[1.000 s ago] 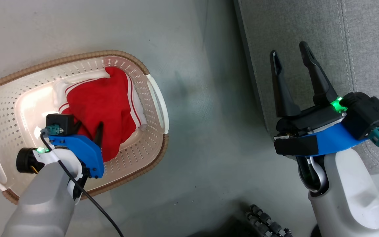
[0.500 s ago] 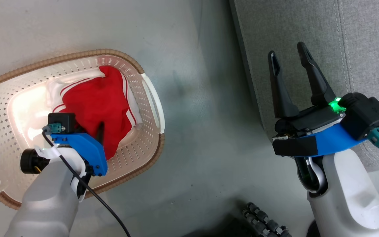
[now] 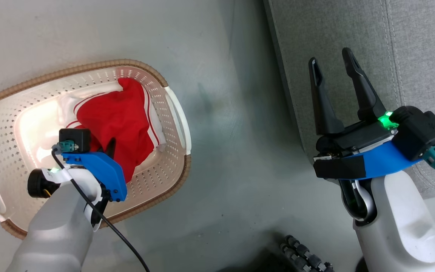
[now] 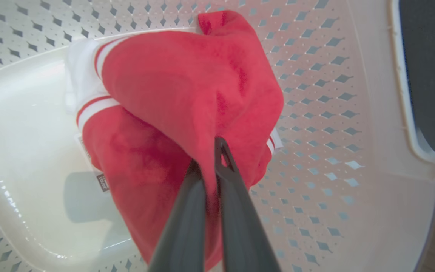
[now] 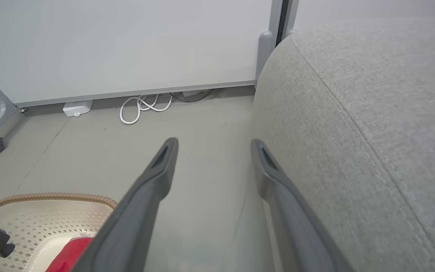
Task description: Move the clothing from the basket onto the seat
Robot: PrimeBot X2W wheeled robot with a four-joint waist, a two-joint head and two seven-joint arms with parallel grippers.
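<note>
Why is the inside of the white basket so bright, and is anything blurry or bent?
Head view: glare washes out the base of the basket. Left wrist view: the left gripper, shut on the red garment, looks soft near the lens, and the basket's holes stretch toward the corners. Right wrist view: the open right gripper blurs toward the bottom edge.

Open floor [image 3: 236, 132] between basket [image 3: 138, 66] and seat [image 3: 353, 30]

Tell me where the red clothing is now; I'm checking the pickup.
In the head view the clothing is at the left, inside the basket, pinched by the left gripper, with the seat off to the right.
</note>
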